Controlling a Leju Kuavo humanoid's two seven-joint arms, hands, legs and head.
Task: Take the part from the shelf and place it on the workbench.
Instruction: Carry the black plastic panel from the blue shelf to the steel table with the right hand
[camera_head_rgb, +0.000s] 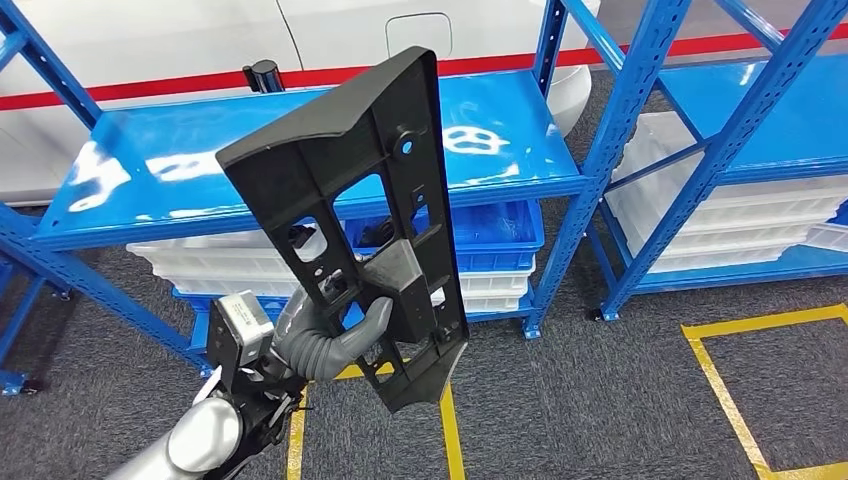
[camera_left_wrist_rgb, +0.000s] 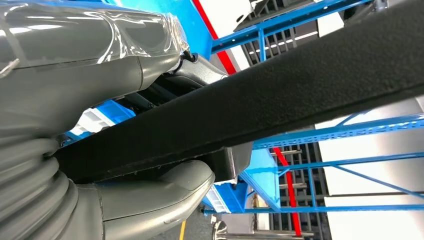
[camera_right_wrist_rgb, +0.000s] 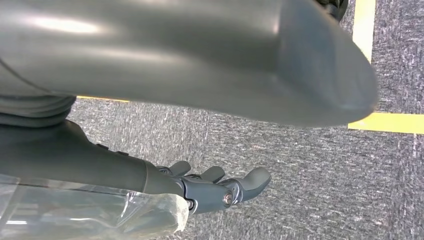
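A long black plastic part (camera_head_rgb: 370, 215) with cut-outs and ribs is lifted in front of the blue shelf (camera_head_rgb: 300, 150), tilted with its upper end toward the shelf. My left hand (camera_head_rgb: 335, 335) grips it near its lower end, the grey thumb wrapped over the front face. In the left wrist view the part (camera_left_wrist_rgb: 280, 95) runs across as a dark bar clamped between the thumb and the palm of my left hand (camera_left_wrist_rgb: 135, 197). My right hand (camera_right_wrist_rgb: 210, 187) hangs over the grey carpet, fingers apart and holding nothing.
White and blue bins (camera_head_rgb: 490, 250) are stacked under the shelf board. A second blue rack (camera_head_rgb: 720, 150) with white trays stands at the right. A white vehicle body with a red stripe (camera_head_rgb: 150, 85) is behind. Yellow floor tape (camera_head_rgb: 730, 400) marks the grey carpet.
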